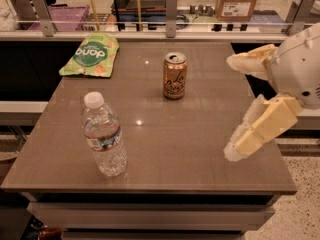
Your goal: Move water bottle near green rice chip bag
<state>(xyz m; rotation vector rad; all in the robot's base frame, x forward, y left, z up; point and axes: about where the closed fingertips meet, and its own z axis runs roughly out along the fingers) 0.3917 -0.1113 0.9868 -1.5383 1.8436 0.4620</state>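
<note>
The water bottle (103,134) stands upright near the front left of the brown table (190,134); it is clear and ribbed with a white cap. The green rice chip bag (91,54) lies flat at the table's far left corner. My gripper (231,106) is over the table's right side, far from the bottle, its two cream fingers spread wide apart and holding nothing.
An orange-gold drinks can (175,76) stands upright in the middle back of the table. A railing with metal posts (171,8) runs behind the table's far edge, with boxes and shelving beyond.
</note>
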